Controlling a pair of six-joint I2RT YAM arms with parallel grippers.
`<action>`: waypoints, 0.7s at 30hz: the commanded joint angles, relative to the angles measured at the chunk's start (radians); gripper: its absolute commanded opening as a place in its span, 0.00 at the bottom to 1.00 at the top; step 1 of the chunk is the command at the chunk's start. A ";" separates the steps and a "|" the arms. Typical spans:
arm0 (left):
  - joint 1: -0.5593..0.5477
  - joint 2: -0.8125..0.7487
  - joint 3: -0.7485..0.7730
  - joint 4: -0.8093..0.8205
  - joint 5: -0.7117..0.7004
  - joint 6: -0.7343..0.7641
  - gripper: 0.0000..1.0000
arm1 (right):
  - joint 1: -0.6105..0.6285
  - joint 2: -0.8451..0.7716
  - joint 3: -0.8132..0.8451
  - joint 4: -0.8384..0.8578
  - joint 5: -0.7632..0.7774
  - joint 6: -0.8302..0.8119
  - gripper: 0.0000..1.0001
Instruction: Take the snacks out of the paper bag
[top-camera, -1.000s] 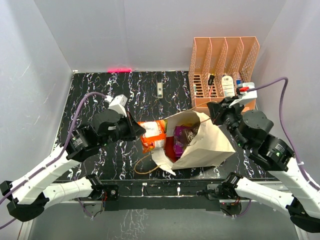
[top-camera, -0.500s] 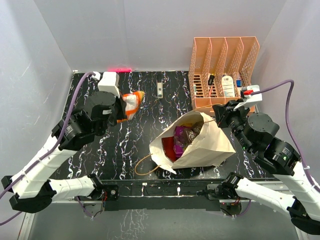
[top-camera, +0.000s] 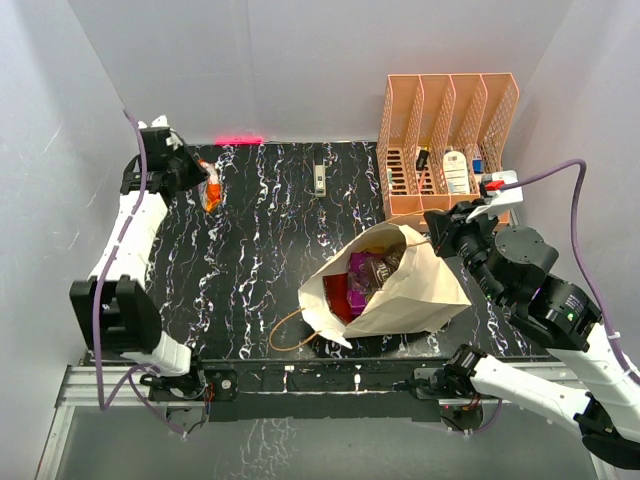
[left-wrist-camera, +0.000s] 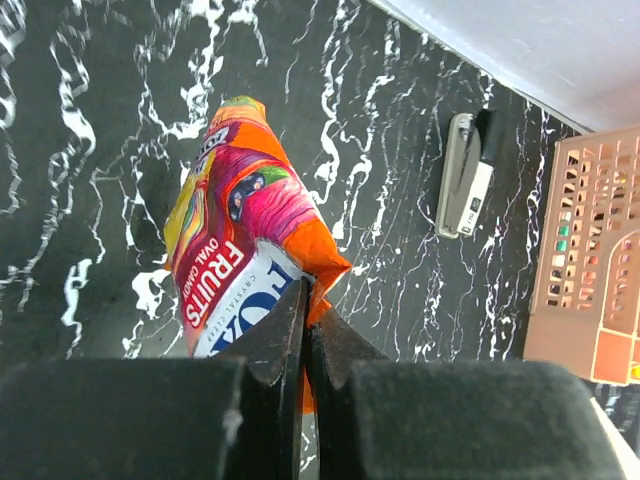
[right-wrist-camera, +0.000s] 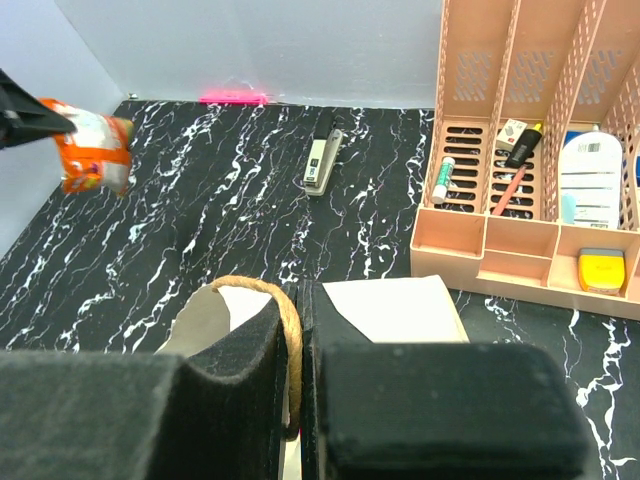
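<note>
Dangling from the left gripper (left-wrist-camera: 307, 300), whose jaws were pinched tight on its corner, the orange packet (left-wrist-camera: 245, 250) had travelled from beside the bag's mouth to the far left corner of the table (top-camera: 260, 230). One snack was therefore out, probably awaiting release. The paper bag (top-camera: 420, 290) lay right of centre, its cord handle (right-wrist-camera: 240, 284) clamped in the closed right gripper (right-wrist-camera: 300, 300). Counted: one packet out; at least two inside, purple (top-camera: 357, 268) and dark brown (top-camera: 378, 268); one bag, one organiser (top-camera: 445, 120), one stapler (top-camera: 319, 180).
</note>
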 joint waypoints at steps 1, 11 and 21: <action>0.133 0.111 -0.061 0.256 0.356 -0.165 0.00 | -0.002 -0.006 0.051 0.055 -0.008 0.008 0.08; 0.227 0.228 -0.291 0.550 0.519 -0.267 0.00 | -0.003 0.005 0.052 0.051 -0.026 0.025 0.08; 0.252 0.242 -0.306 0.338 0.321 -0.209 0.37 | -0.002 0.018 0.053 0.039 -0.027 0.035 0.08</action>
